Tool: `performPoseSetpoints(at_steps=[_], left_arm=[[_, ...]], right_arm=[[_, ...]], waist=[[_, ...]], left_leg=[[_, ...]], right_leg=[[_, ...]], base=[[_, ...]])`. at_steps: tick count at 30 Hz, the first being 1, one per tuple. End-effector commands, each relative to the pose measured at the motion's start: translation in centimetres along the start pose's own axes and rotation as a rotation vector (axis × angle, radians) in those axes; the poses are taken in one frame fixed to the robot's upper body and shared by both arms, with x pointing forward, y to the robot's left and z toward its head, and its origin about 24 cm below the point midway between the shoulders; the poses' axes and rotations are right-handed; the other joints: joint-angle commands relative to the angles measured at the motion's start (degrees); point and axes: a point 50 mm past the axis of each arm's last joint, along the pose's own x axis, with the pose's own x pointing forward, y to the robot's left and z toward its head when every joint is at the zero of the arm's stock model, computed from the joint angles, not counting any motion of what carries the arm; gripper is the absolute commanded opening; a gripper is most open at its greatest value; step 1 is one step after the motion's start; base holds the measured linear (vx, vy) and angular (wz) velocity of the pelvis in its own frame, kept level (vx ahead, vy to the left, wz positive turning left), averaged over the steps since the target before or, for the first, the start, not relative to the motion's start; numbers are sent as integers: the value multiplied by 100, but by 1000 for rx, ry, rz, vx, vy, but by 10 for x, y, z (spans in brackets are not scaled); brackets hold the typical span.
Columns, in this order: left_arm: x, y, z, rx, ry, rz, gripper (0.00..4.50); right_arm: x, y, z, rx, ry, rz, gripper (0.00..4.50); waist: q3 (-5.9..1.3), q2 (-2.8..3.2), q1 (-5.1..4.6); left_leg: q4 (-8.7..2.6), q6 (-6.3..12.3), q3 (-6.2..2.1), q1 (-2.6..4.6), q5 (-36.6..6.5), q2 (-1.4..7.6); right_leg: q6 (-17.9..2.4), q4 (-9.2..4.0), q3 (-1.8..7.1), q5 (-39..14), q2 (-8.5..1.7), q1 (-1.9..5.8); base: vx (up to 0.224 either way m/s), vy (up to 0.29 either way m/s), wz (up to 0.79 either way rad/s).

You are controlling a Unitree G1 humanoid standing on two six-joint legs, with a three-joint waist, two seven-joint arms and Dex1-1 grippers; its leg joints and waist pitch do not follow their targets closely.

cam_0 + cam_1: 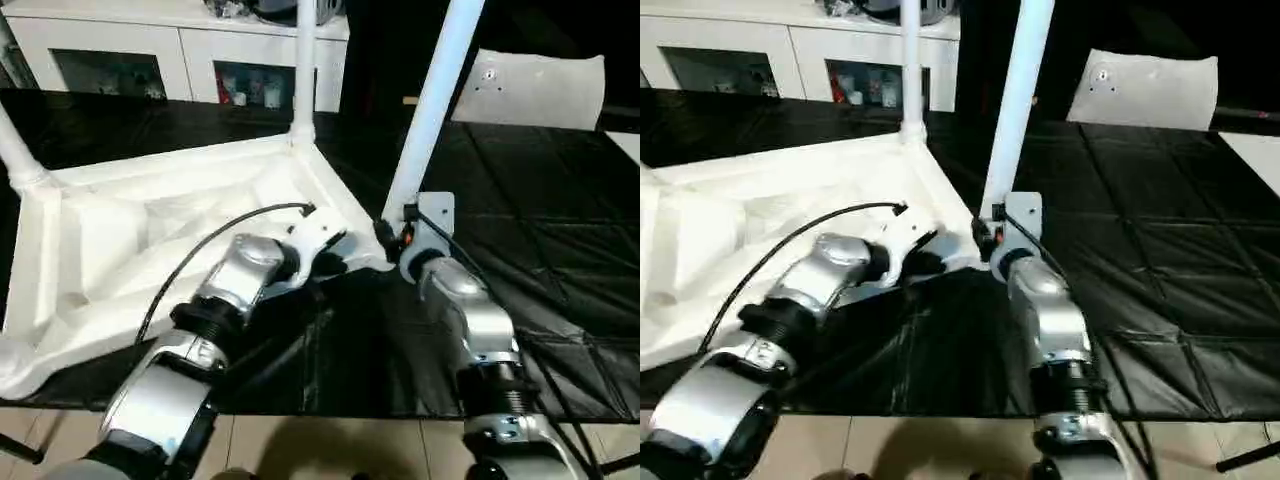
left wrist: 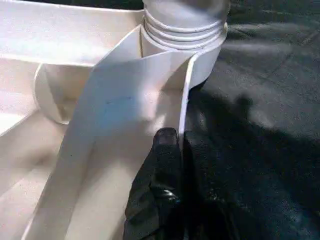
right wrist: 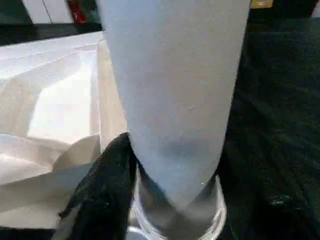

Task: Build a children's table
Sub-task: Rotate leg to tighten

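Right claw (image 1: 392, 238) grips leg (image 1: 432, 105); left claw (image 2: 172, 150) pinches tabletop (image 1: 150, 240) rim.

The left gripper (image 2: 181, 165) is pinched on the thin white rim of the upturned tabletop (image 2: 125, 105), one black finger (image 2: 160, 180) lying inside the wall and the other, hard to make out against the dark, outside it. At twelve o'clock a threaded leg (image 2: 185, 22) sits in the round corner socket. Black quilted mat (image 2: 265, 115) spreads toward three o'clock.
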Motion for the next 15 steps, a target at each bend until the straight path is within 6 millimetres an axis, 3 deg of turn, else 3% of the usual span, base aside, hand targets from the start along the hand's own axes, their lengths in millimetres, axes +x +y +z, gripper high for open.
performPoseSetpoints(at_steps=[1,5,9,10,11,12,14,15], left_arm=[[11,-12,29,45,-104,35,0],[-1,-5,15,72,-94,-9,0],[-12,1,4,108,-88,-50,0],[-16,3,-1,125,-81,-73,0],[-16,3,-1,125,-81,-73,0],[-20,5,-6,134,-70,-90,0],[-24,7,-10,152,-60,-115,0],[-30,9,-17,177,-38,-146,0]], right_arm=[[1,64,-15,51,65,304,281],[-9,41,-9,11,-5,340,318],[-19,19,-7,-10,-16,367,361],[-24,9,-6,-21,-18,393,369],[-24,9,-6,-21,-18,393,379],[-29,1,-5,-36,-14,411,391],[-34,-8,-5,-73,-13,441,407],[-43,-22,-4,-128,1,480,424]], waist=[[-238,25,-2],[-269,12,6],[-344,7,30],[-345,-20,17],[-358,-18,36],[-366,-1,26],[-368,-18,28],[-374,-32,36]], left_leg=[[-528,-13,-222,70,-1668,457],[-500,150,-200,25,-1381,456],[-416,562,-152,-35,-452,449],[-403,628,-146,-46,-368,442],[-376,742,-139,-52,-228,437],[-362,830,-136,-58,-104,451],[-335,915,-121,-63,-40,449],[-325,956,-117,-79,-34,449]], right_leg=[[-909,-437,391,-1552,-504,99],[-983,-410,394,-1246,-513,128],[-1291,-248,386,-19,-501,179],[-1331,-243,378,100,-496,182],[-1382,-210,369,305,-492,213],[-1462,-184,369,496,-501,198],[-1496,-171,359,606,-471,197],[-1526,-163,357,608,-485,201]], base=[[0,0,0],[0,0,0],[0,0,0],[0,0,0],[0,0,0],[0,0,0],[0,0,0],[0,0,0]])
